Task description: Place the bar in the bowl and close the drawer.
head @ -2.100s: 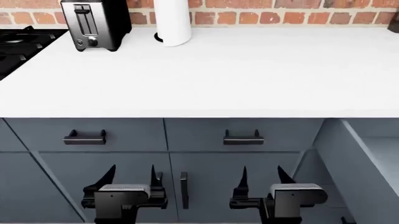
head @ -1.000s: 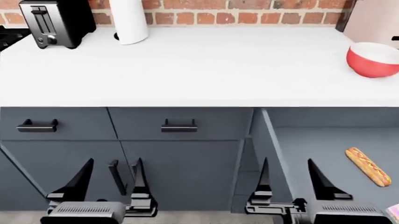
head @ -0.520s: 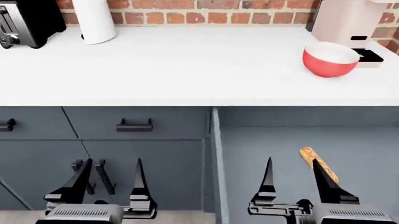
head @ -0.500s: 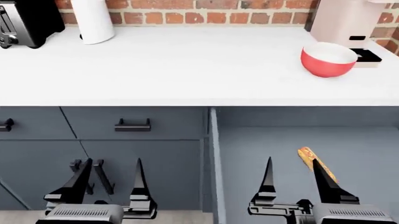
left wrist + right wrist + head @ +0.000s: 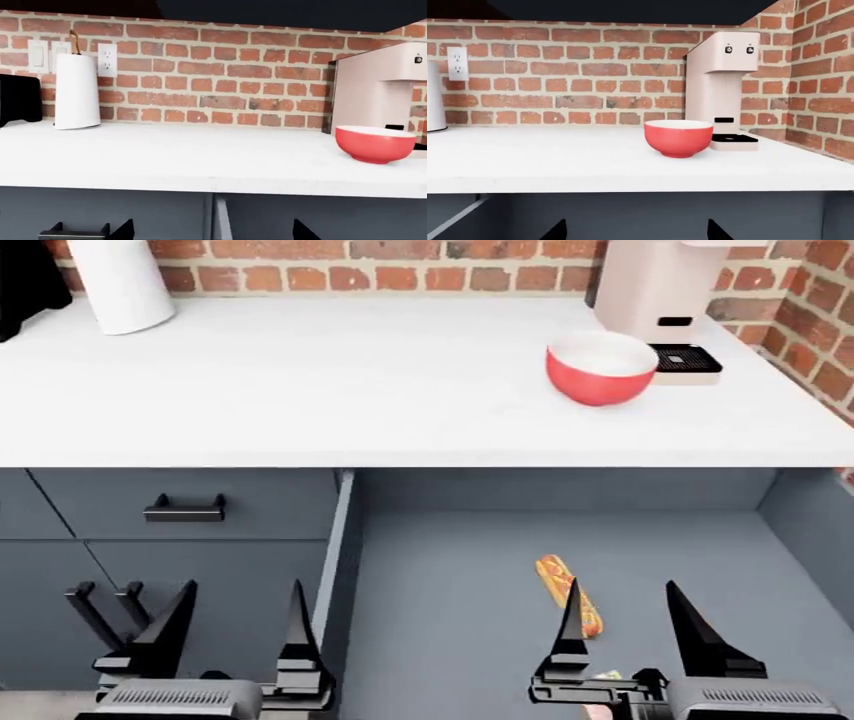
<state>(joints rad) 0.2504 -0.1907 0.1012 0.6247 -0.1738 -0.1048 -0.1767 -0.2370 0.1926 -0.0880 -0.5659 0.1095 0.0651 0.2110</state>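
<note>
Bar (image 5: 607, 676) showed only as a sliver of pale, speckled wrapper at the bottom edge of the head view, low and right of centre, lying on the floor of the open drawer (image 5: 441, 610) and mostly hidden behind the right gripper (image 5: 627, 625). Just above it in the frame lay a hot dog (image 5: 567, 594) in a bun, near enough that a hurried grab could have closed on the wrong item or knocked both across the smooth floor. The right gripper hovered over that spot with its fingers spread wide and nothing between them; the left gripper (image 5: 234, 625), at lower left in front of the closed cabinet fronts, was equally wide and empty. The bowl (image 5: 601, 367) stood on the white counter (image 5: 334, 390) in the upper right of the head view, just beside a pink coffee machine (image 5: 654, 285), and well apart from the bar. In my judgement the flat packet would be hard to pinch off a flat floor, so the fingertips might skid over it or push it against a drawer wall. The lift to the counter also risked clipping the counter's front edge, and a careless release could tip the bowl or strike the machine. Shutting the drawer too soon would trap the bar inside.
</note>
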